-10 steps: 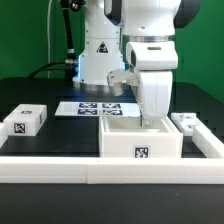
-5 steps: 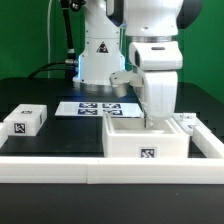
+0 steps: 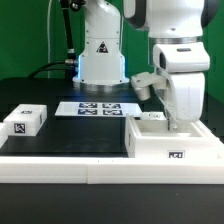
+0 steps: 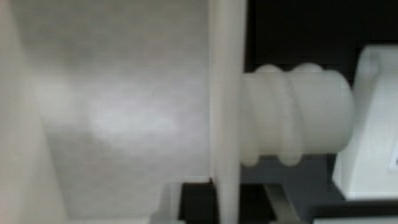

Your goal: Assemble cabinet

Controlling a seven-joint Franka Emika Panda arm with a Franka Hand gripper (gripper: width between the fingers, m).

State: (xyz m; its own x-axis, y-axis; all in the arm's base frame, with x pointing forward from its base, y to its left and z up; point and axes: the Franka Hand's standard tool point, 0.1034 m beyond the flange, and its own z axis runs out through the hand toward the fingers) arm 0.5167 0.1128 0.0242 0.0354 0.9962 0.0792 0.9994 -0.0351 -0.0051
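Drags the cabinet body (image 3: 172,150) along the table (image 3: 80,135) toward the exterior view's right, parks it in the corner of the border rail (image 3: 60,162). Keeps the tool (image 3: 181,124) clamped on one wall. Probably squares it up for fitting; leaves the small block (image 3: 27,120) way off at that view's left.

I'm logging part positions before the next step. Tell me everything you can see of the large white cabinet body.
The cabinet body is a white, plastic-looking box, open on top, upright, with a black-and-white marker tag on its front. It sits at the exterior view's right, against the white border rail. The gripper grips one thin wall.
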